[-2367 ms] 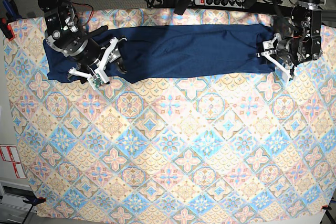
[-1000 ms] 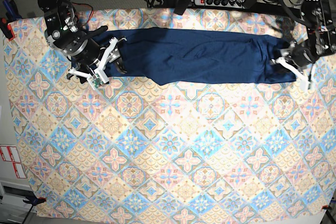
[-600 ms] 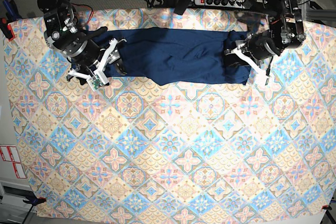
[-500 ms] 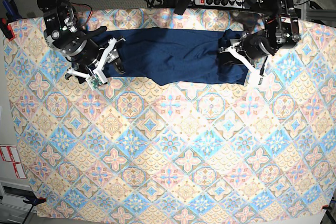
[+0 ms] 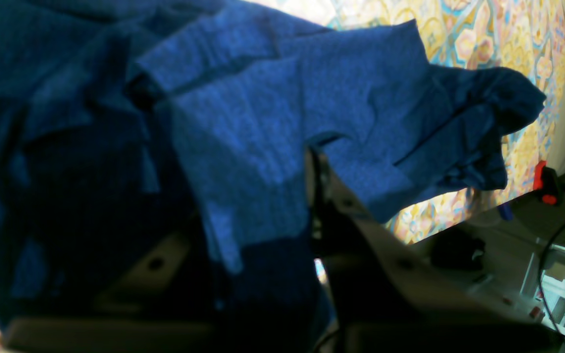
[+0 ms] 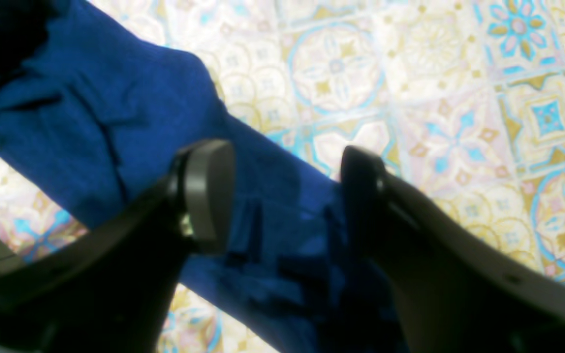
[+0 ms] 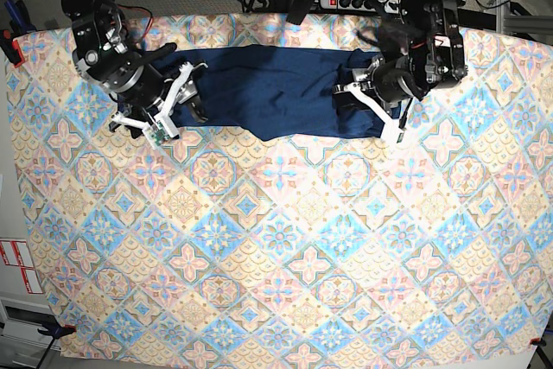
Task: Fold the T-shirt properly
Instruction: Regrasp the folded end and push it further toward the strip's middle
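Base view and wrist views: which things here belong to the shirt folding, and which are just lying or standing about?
Part of the job:
- navy-blue long-sleeved shirt
- left end effector
- right end effector
- patterned tabletop under the shirt

Just about:
- white sheet with red markings, beside the tabletop

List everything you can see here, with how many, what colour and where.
T-shirt: one, dark navy blue, bunched in a long strip across the far part of the table
Tabletop: one, patterned in cream, blue and orange tiles, under the shirt
Red-edged white papers: white and red, left edge of the base view
Robot arms: two, black with pale parts, reaching over the shirt
Right hand: one, black, open above the shirt
Left hand: one, dark, at the shirt's right part
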You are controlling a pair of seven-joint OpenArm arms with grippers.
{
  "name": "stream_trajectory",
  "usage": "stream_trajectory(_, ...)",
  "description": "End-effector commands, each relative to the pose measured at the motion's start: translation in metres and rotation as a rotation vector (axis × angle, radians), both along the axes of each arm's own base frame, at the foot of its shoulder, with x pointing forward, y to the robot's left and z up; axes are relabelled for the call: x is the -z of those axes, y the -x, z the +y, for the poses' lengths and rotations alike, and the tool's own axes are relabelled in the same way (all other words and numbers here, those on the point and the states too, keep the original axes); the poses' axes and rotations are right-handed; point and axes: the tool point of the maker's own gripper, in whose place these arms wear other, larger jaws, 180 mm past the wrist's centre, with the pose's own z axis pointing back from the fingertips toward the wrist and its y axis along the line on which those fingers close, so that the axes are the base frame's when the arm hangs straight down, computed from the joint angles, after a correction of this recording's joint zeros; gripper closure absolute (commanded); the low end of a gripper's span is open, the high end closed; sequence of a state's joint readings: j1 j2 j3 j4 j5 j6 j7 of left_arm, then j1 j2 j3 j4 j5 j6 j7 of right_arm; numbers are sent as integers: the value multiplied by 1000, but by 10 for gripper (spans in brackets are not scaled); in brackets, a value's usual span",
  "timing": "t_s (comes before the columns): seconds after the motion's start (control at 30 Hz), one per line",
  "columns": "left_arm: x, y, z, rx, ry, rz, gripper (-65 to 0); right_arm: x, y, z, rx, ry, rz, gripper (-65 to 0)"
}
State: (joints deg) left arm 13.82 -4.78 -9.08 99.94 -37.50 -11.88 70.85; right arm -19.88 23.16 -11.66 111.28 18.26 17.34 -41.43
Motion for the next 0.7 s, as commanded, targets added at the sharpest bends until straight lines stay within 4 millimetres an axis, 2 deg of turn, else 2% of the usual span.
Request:
stream_trajectory(0.0,-10,-10,-2,-8,18,-49,0,-12,-7,0,-2,-11,-46,-329)
stream_trajectory(0.1,-11,-13,-1,-18,17,-66,-14,-12,-7,0,-3,-11,-45,-329)
stream_trajectory(0.4,-10,-6,-2,-14,23,-54,-296,-12,-6,2,-8,-13,-42,-329)
stream_trajectory(0.53,-7,1,-3,-9,24,-43,-335,-12,-7,1,-6,-12,-44,-329)
stream_trajectory(0.67,-31,-4,-6,5,23,-117,-342,-12,-6,2,-8,-13,-42,-329)
